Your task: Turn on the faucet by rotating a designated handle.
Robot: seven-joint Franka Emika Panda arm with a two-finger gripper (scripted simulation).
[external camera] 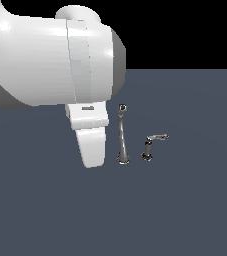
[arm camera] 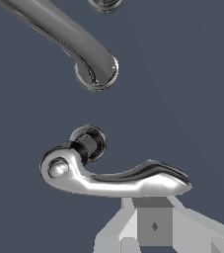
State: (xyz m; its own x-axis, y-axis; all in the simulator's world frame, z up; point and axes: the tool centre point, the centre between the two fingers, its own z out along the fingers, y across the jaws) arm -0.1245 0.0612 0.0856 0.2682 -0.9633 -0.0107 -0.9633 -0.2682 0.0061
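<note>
I read no brand or writing anywhere. On my wrist view the handle (arm camera: 114,176) lies just beside the gripper (arm camera: 155,230), its chrome lever crossing right above the fingers; whether they stand apart or together I cannot tell. The faucet (external camera: 122,136) spout rises from the dark table (external camera: 185,210), its other lever (external camera: 152,145) on the exterior view's right.

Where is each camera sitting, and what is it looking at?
Exterior view: off the arm, facing across the floor at the spout and the other lever; the big white arm fills its upper left.
Wrist view: on the wrist, close above the handle; the claw shows near it.
Shared: both see the spout.
</note>
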